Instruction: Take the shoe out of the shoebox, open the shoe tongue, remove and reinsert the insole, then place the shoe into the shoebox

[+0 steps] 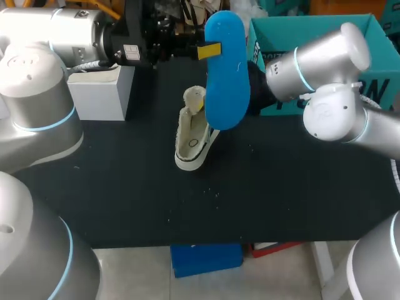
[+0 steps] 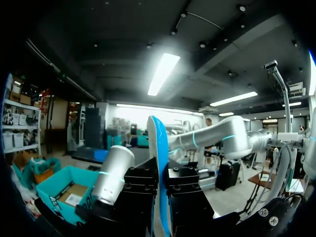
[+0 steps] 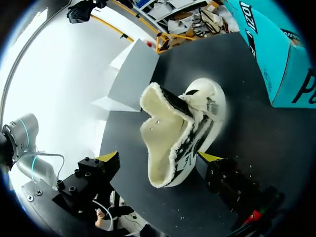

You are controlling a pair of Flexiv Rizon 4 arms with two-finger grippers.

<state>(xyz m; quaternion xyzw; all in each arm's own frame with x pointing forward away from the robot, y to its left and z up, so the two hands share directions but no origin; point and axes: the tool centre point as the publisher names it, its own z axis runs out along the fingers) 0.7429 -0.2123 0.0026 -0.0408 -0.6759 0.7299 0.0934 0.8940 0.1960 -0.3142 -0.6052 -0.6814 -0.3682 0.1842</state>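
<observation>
The blue insole [image 1: 226, 69] is held upright above the black table [image 1: 125, 187], pinched edge-on between the two fingers of the left gripper [image 2: 162, 175]. It is raised well clear of the cream shoe [image 1: 194, 134], which is set on the table with its opening facing up and its pale lining exposed. The right gripper [image 3: 159, 157] is spread wide over the shoe, one yellow tip just beside the sole and the other apart from it, so nothing is grasped by it. The teal shoebox [image 1: 294, 31] is placed at the table's far right, and a white box [image 1: 100, 94] at its far left.
</observation>
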